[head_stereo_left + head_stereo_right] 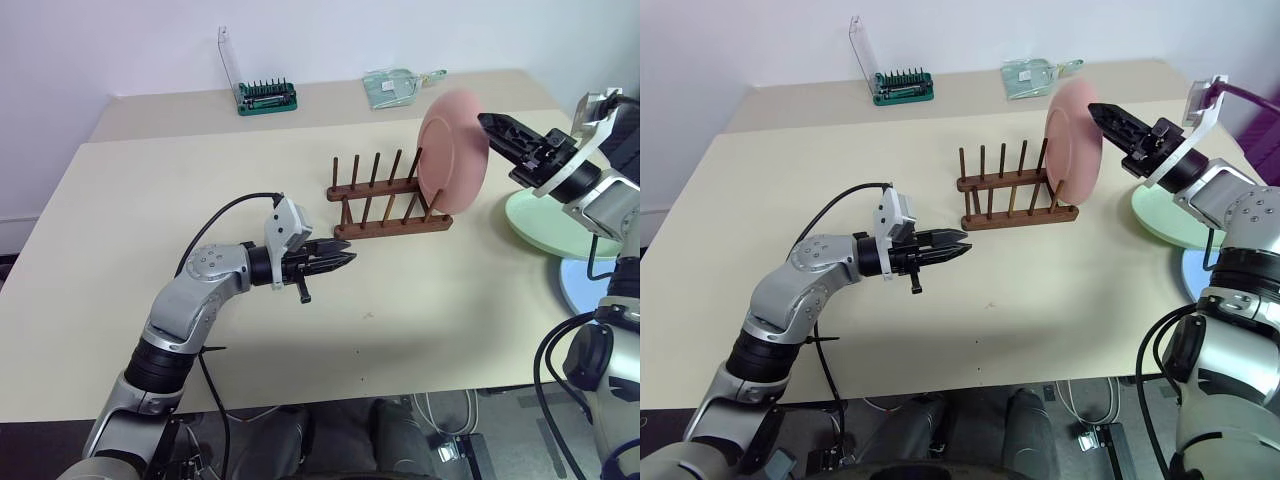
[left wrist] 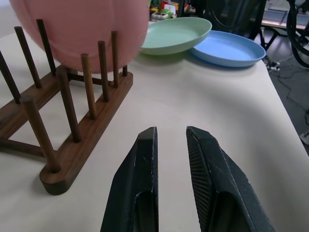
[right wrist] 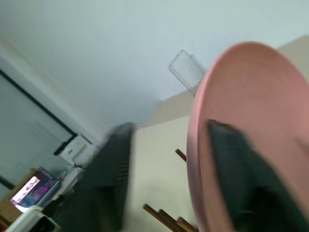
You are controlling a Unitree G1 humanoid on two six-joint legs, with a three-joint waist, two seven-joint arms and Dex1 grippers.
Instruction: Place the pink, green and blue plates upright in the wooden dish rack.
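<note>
The pink plate (image 1: 452, 150) stands upright in the right end slot of the wooden dish rack (image 1: 390, 230), leaning a little on its pegs. My right gripper (image 1: 487, 124) is at the plate's upper right rim, open, with one finger on each side of the rim (image 3: 193, 145). The green plate (image 1: 555, 225) lies flat on the table to the right of the rack, and the blue plate (image 1: 590, 285) lies flat in front of it. My left gripper (image 1: 350, 262) hovers level in front of the rack's left end, slightly open and holding nothing.
A green screwdriver-bit holder (image 1: 267, 97) with a raised clear lid and a clear plastic dustpan (image 1: 395, 87) sit on the far table. A black cable (image 1: 225, 215) loops over my left arm. The table's front edge runs close below both arms.
</note>
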